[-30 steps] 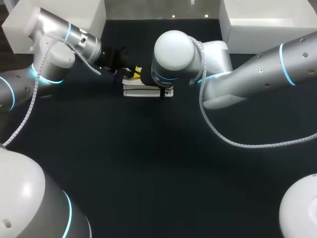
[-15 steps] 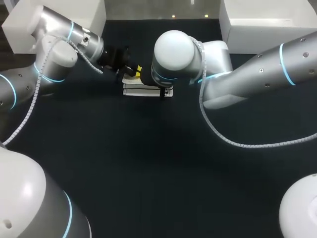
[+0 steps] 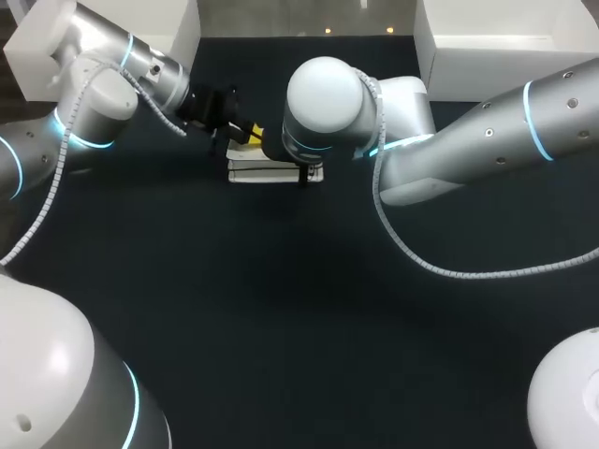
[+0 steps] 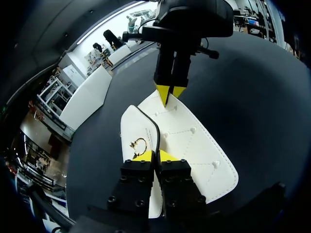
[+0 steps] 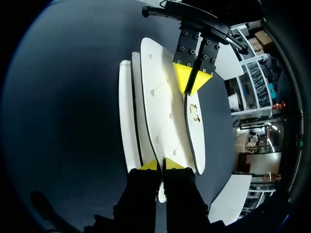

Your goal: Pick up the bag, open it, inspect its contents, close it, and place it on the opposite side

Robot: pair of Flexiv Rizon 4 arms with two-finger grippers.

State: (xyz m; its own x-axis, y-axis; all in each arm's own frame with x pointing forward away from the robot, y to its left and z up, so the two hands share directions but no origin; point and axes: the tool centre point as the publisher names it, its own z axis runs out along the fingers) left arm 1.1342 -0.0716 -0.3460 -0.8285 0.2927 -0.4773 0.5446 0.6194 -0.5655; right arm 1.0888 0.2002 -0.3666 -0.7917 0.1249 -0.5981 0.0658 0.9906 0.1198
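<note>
The white quilted bag (image 3: 273,171) lies on the dark table at the back middle, its gold ring clasp (image 4: 138,144) on the flap. My left gripper (image 3: 247,137) (image 4: 155,156) is shut on the bag's dark-trimmed flap edge at its left end. My right gripper (image 5: 161,165) is shut on the thin flap edge at the opposite end; in the head view my right arm's wrist (image 3: 323,105) hides it. In the left wrist view, the right gripper (image 4: 170,92) pinches the bag's far end. The bag (image 5: 160,111) shows several white layers side by side.
A white box (image 3: 501,42) stands at the back right of the table and another white box (image 3: 112,33) at the back left. Dark table surface (image 3: 299,309) stretches in front of the bag.
My left gripper stays shut on the flap edge. The left arm and the bag have shifted slightly to the left. The right gripper stays shut.
</note>
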